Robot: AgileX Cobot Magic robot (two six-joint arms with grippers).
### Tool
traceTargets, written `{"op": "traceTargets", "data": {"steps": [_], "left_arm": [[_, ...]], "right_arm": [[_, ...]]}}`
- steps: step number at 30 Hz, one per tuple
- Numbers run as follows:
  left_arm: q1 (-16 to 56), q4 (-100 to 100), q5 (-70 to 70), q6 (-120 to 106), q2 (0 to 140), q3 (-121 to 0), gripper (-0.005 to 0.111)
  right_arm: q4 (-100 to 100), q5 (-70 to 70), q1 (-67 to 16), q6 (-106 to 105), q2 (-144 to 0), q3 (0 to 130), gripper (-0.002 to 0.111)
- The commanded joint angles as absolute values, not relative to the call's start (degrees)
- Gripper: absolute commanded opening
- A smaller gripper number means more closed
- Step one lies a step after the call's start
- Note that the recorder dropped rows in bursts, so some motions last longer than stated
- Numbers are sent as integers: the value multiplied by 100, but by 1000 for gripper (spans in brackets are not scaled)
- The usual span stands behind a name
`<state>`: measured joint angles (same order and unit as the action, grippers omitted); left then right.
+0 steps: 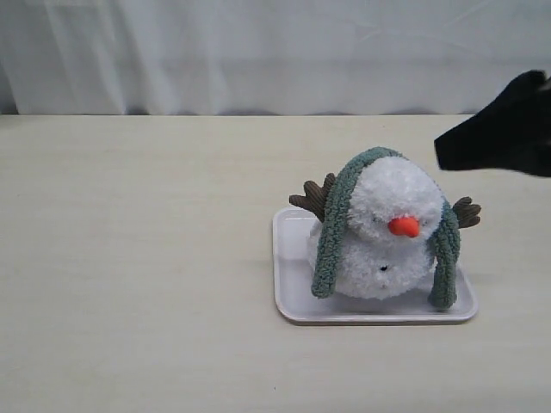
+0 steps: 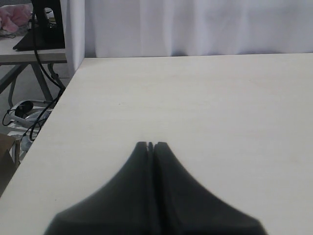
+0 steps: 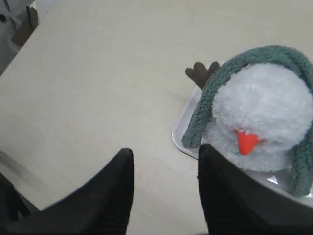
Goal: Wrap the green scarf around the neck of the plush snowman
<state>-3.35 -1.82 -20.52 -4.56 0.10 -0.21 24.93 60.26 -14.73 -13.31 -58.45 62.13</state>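
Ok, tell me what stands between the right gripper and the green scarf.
Nothing visible does. The right gripper, fingers open, hangs clear of the plush snowman, only air between it and the green scarf draped over the head.

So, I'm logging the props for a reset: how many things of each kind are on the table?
Plush snowman: 1
Green scarf: 1
White tray: 1
Total: 3
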Motion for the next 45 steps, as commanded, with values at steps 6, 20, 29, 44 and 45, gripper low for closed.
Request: {"op": "traceTargets", "data": {"steps": [6,20,29,44,45], "left_arm": [[-307,-225,-1929,-446,0,0,0],[-307,-225,-1939,-446,0,0,0],[-307,-199,-1967,-446,0,0,0],[-307,-199,-1967,-446,0,0,0],[-307,-199,-1967,-446,0,0,0]], "right_arm": [[495,4688,-3339,793,-7078,5759,56],[680,3517,-3483,1177,-9008,5759,56],[672,3321,-3483,1272,-9154,5290,56],[1070,2086,-3483,1272,-9685,4825,56],[1081,2086,-3483,1272,-9743,4825,56]]}}
